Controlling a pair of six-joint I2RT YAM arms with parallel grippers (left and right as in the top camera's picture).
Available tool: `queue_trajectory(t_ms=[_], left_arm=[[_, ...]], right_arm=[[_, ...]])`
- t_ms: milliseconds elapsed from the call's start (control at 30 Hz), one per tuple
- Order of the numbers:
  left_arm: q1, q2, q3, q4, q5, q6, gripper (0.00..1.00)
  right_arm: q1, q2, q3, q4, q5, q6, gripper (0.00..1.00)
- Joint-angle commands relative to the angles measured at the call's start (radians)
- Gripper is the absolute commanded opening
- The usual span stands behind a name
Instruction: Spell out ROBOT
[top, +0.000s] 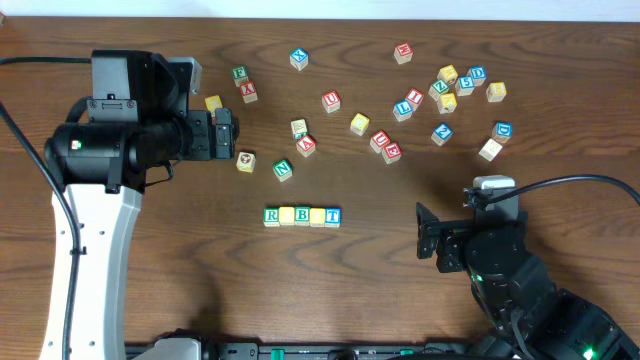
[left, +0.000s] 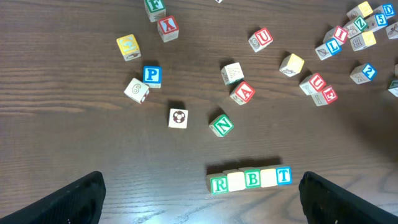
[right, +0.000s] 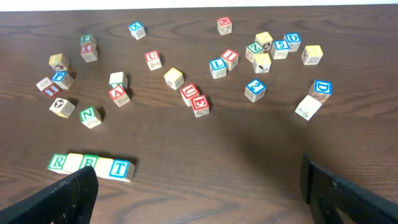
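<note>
Both the left gripper (left: 199, 202) and right gripper (right: 202, 199) hang spread, empty. Small painted wooden letter cubes (top: 302, 216), five lined up mid-front on the dark wooden table (top: 360, 290), look light, rigid, slick: pinch opposite flat faces.

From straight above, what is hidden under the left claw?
The left claw hangs over a blue P block and a pale block beside it. The wrist cameras show both, but the overhead camera shows neither because the claw covers them.
</note>
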Motion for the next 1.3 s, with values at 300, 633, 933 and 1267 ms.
queue_trajectory(t_ms=[300, 633, 933, 1267], left_arm=[[0.003, 0.0, 0.018, -0.003, 0.008, 0.018, 0.98], [-0.001, -0.082, 0.011, -0.013, -0.008, 0.02, 0.98], [-0.039, -0.471, -0.267, 0.045, -0.01, 0.017, 0.98], [-0.054, -1.049, -0.83, 0.448, -0.01, 0.006, 0.98]], right_arm=[[-0.004, 0.002, -0.001, -0.005, 0.004, -0.015, 0.99], [-0.004, 0.002, -0.001, -0.005, 0.004, -0.015, 0.99], [-0.004, 0.002, -0.001, -0.005, 0.004, -0.015, 0.99], [-0.004, 0.002, -0.001, -0.005, 0.004, -0.015, 0.99]])
